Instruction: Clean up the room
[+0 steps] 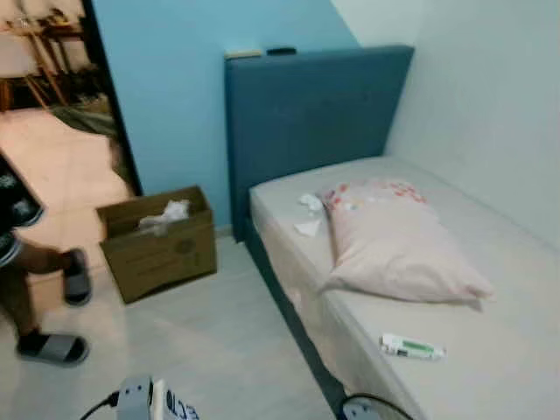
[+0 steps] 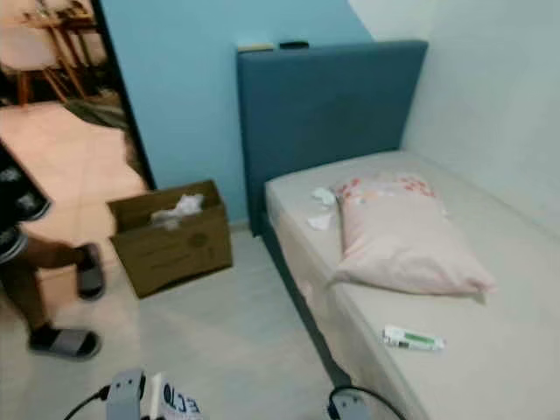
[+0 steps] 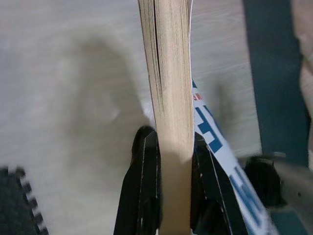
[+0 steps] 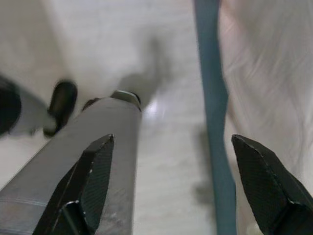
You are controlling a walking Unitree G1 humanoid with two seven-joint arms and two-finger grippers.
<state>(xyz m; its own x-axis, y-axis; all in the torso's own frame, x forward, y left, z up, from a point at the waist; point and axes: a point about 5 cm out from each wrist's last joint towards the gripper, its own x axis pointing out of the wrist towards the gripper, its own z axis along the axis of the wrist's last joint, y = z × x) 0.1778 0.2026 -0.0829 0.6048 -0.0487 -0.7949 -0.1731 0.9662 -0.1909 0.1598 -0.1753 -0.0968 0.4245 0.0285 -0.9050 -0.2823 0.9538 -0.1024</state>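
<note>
My left gripper (image 3: 172,147) is shut on a book (image 3: 168,73), held edge-on with its cream pages showing and a white cover with blue letters; the book (image 1: 171,406) also shows at the bottom of the left eye view. My right gripper (image 4: 171,147) is open and holds nothing, hanging over the floor beside the blue bed frame (image 4: 211,98). On the bed (image 1: 516,289) lie a pink pillow (image 1: 394,241), crumpled white tissues (image 1: 308,214) and a white and green tube (image 1: 411,348). A cardboard box (image 1: 162,249) with white tissue (image 1: 164,216) in it stands on the floor.
A blue headboard (image 1: 306,114) stands against the blue wall, with small items on top. A person's legs in grey slippers (image 1: 54,348) are at the left by the doorway. Pale floor (image 1: 210,341) lies between the box and the bed.
</note>
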